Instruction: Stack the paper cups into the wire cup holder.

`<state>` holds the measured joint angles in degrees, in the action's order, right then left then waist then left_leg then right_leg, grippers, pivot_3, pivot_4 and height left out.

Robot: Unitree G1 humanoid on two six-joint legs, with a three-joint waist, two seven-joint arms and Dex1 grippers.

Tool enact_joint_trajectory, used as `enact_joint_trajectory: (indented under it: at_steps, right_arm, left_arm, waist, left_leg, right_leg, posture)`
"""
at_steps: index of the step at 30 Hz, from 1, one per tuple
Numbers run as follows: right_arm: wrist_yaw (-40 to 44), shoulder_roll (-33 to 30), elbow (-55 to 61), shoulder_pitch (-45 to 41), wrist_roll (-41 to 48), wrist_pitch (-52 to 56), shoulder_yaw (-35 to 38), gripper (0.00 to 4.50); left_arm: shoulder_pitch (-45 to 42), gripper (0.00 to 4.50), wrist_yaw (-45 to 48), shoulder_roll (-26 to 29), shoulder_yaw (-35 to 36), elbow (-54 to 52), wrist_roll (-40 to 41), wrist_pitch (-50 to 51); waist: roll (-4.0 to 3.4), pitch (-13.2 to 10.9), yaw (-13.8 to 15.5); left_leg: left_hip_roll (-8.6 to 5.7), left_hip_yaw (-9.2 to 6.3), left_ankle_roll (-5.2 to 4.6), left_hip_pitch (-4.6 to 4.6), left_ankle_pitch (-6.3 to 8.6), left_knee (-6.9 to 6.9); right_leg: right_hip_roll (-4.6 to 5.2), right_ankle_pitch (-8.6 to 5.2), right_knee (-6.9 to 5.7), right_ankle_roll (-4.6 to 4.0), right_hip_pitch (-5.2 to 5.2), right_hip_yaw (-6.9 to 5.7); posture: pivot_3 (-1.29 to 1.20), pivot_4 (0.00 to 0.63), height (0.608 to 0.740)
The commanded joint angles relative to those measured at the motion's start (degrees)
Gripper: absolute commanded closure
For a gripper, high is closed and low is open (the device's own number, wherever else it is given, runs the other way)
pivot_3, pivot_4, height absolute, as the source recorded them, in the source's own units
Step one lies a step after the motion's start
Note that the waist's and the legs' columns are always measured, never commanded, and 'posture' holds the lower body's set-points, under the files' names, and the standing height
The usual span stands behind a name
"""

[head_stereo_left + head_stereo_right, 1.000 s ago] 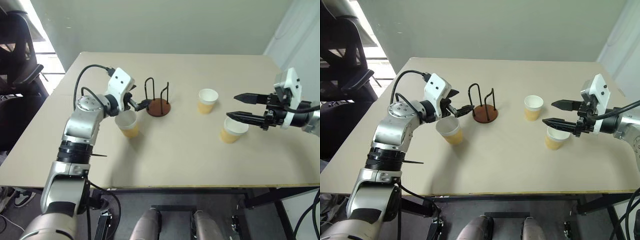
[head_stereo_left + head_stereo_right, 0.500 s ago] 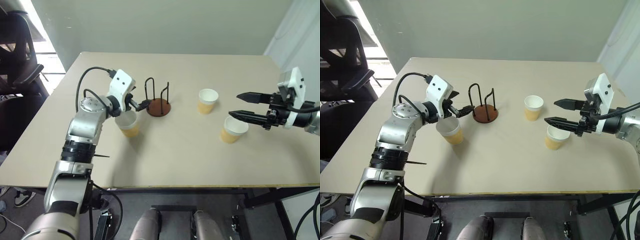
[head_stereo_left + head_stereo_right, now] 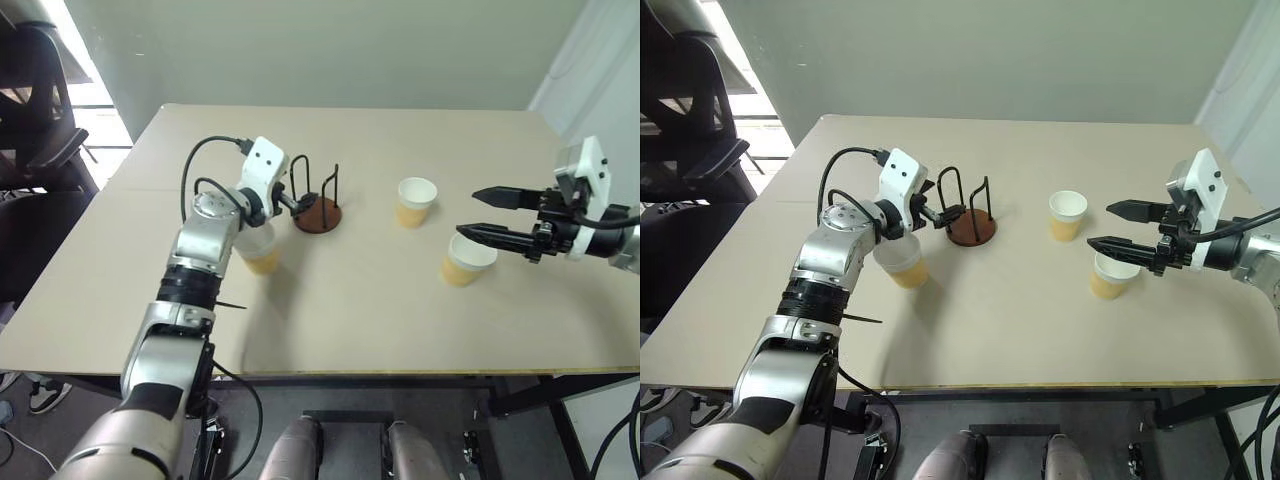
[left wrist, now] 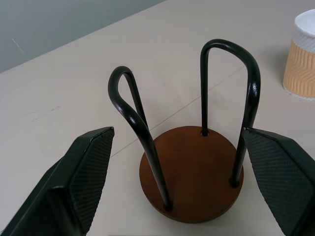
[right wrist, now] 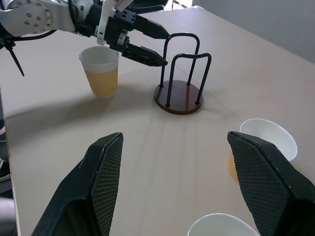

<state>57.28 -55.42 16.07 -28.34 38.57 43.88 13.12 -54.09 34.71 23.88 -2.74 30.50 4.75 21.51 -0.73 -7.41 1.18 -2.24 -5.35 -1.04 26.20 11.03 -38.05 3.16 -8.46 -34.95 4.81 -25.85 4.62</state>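
The wire cup holder point(image 3: 318, 213), a reddish-brown disc with black wire loops, stands left of the table's middle. My left gripper point(image 3: 301, 199) is open just to its left, fingers level with the wire uprights; in the left wrist view the holder point(image 4: 196, 169) sits between the two fingers point(image 4: 83, 169). One paper cup point(image 3: 259, 250) stands upright under my left wrist. A second cup point(image 3: 415, 201) stands right of the holder. The third cup point(image 3: 466, 259) stands nearer the front right. My right gripper point(image 3: 472, 213) hovers open above and just right of that cup, holding nothing.
The beige table point(image 3: 340, 310) has bare room across its front and back. A black office chair point(image 3: 35, 120) stands off the table's left side. The table's right edge lies under my right arm.
My left gripper has moved right, past the left cup, up to the holder's wires. The right gripper has stayed where it was.
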Motion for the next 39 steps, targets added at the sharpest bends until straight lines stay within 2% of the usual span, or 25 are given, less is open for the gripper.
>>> enact_joint_trajectory:
  at_steps: [1,14,17,28,39]
  right_arm:
    - [-0.7,-1.2,1.6,-0.1,1.1,0.1,3.1,1.07]
    - [-1.5,-1.3,2.8,1.3,2.0,0.8,4.5,1.07]
    - [-1.9,-1.3,3.2,1.6,2.1,1.0,5.0,1.07]
    - [-3.3,-1.3,4.8,2.7,3.2,1.7,6.1,1.07]
    - [-3.6,-1.9,4.6,2.8,3.5,1.6,6.2,1.07]
  left_arm:
    - [-2.3,0.03,-1.0,-0.1,1.0,1.6,-0.5,-2.2]
    - [-5.1,0.03,-4.1,-1.5,0.9,13.4,-2.2,-8.4]
    - [-5.7,0.6,-4.4,-2.1,1.0,16.4,-2.6,-10.1]
    - [-6.9,4.48,-1.6,-4.9,0.8,22.6,-2.8,-14.5]
    - [-7.4,4.48,0.2,-4.7,1.7,22.4,-2.2,-14.9]
  waist:
    - [0.0,0.0,0.0]
    - [0.0,0.0,0.1]
    - [0.0,0.0,0.1]
    - [0.01,0.0,0.1]
    - [0.0,0.0,0.1]
  left_leg:
    - [0.0,0.0,0.0,0.0,0.0,0.0]
    - [-0.02,0.02,-0.03,0.0,-0.03,-0.01]
    - [-0.03,0.03,-0.04,-0.01,-0.03,-0.02]
    - [-0.05,0.1,-0.07,-0.15,-0.03,-0.02]
    - [-0.06,0.1,-0.11,-0.16,-0.06,-0.03]
  right_leg:
    - [0.0,0.0,0.0,0.0,0.0,0.0]
    - [0.0,0.02,0.0,0.06,0.01,0.0]
    - [0.0,0.02,-0.01,0.08,0.03,0.01]
    - [0.0,-0.01,0.0,0.16,0.16,0.02]
    - [-0.01,0.0,0.0,0.2,0.22,0.03]
  posture:
    - [0.0,0.15,0.74]
    - [0.0,0.15,0.74]
    - [0.0,0.15,0.74]
    - [0.0,0.15,0.74]
    - [0.0,0.15,0.74]
